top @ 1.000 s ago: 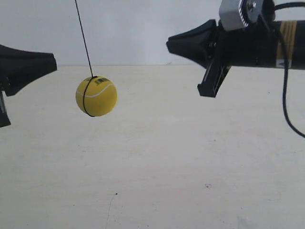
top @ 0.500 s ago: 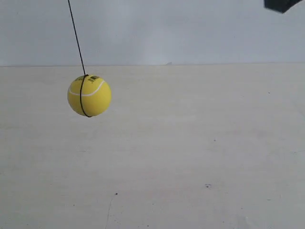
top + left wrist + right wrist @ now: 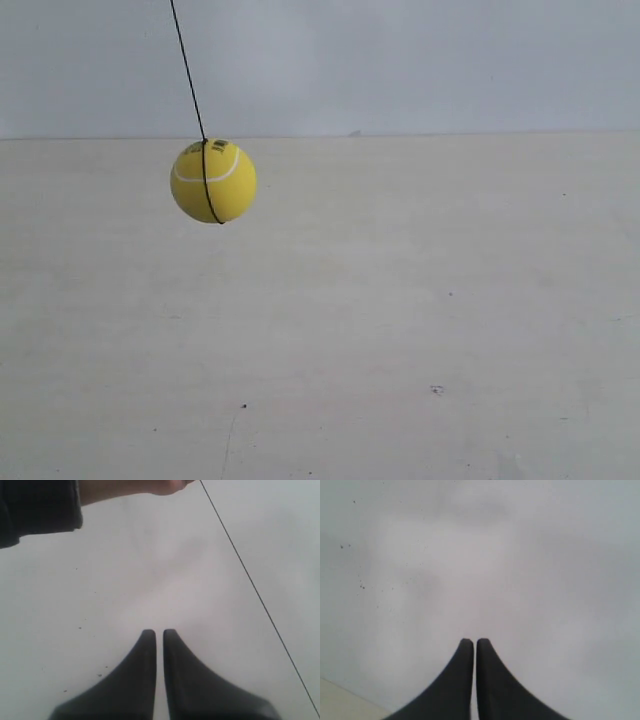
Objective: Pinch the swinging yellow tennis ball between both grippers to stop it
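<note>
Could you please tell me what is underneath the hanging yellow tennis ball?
Only the pale tabletop, with a few dark specks, shows below the yellow tennis ball. The strip of surface directly behind the ball is covered.

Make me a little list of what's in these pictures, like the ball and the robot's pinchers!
ball: small bright yellow tennis ball, hanging above the pale table
string: thin dark string, slanted
left gripper: black tapered tips, shut, empty
right gripper: black tapered tips, shut, empty
ball pinched: no
also: person's dark-sleeved arm, left wrist view
</note>
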